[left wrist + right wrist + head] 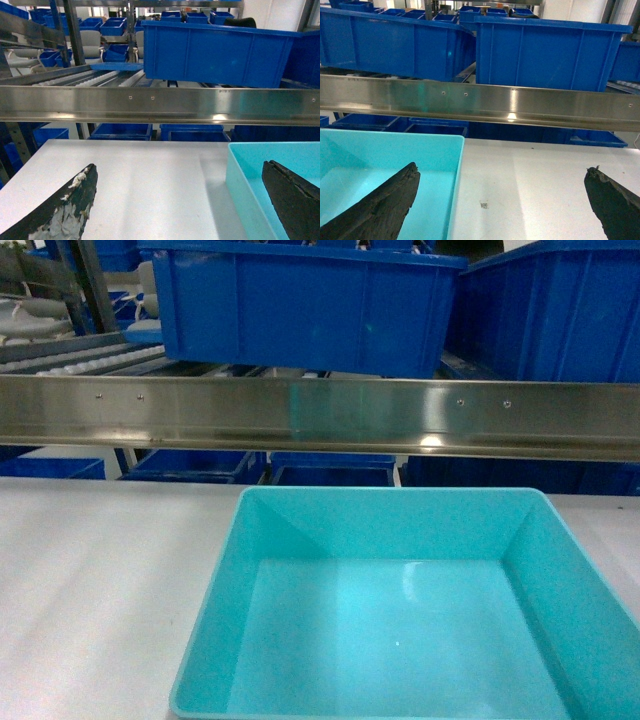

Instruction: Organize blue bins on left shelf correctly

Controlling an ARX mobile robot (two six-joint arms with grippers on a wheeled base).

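White worktop (100,580) carries one turquoise bin (400,610), sitting flat, open side up, nothing visible inside. A small dark printed mark (484,204) lies on the worktop just right of the bin. Behind the worktop, the steel shelf (320,415) has its front beam running across; white roller tracks (100,77) at left, dark blue crates (300,300) resting on that level.

This looks like a warehouse or parts store. A stainless-steel rack (150,102) with white roller tracks (100,77) runs across at twelve o'clock, loaded with dark blue crates (300,305). More crates (107,25) fill racks further back, around eleven o'clock, with white chairs (100,590) in front.
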